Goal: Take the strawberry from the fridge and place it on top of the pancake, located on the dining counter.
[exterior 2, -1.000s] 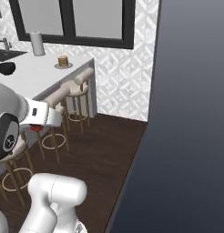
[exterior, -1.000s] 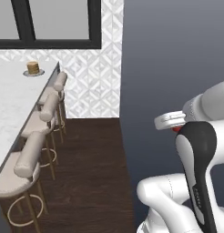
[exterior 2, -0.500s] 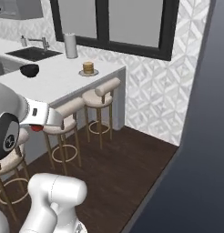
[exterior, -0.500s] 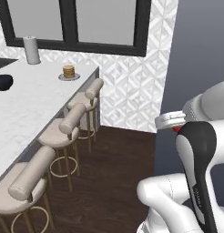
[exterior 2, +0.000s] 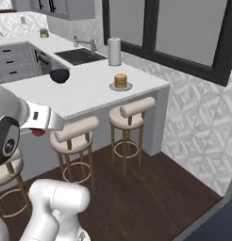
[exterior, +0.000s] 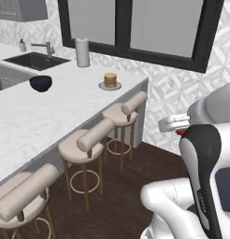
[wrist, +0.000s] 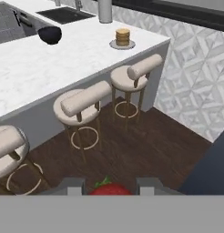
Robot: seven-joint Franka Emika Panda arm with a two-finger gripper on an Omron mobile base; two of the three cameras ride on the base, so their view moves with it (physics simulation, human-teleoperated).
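The gripper (wrist: pixel 109 184) is clamped on the strawberry (wrist: pixel 109 188), which sits between the two dark finger tips at the bottom of the hand view, with a green leaf showing at its top; in the right base view the same red fruit (exterior 2: pixel 38 132) peeks out under the white hand, carried well above the dark wood floor and well apart from the dining counter (exterior 2: pixel 89 94). The pancake (exterior 2: pixel 120 81), a short golden stack on a small grey plate, stands near the far right corner of that counter, just back from the edge above the beige stools (exterior: pixel 121 109); a dark blue bowl (exterior: pixel 41 83) sits further along toward the sink (exterior: pixel 36 59), and a tall grey cylinder (exterior: pixel 82 52) stands near the counter's back edge by the window. By my judgement the strawberry will handle as something very light, soft and easily bruised, with a rounded skin that can slip or roll, so a gentle pinch across its widest part, as the fingers appear to have it, suits best. Set on the stack, it may roll off the pancake top unless it is released low and over the middle.
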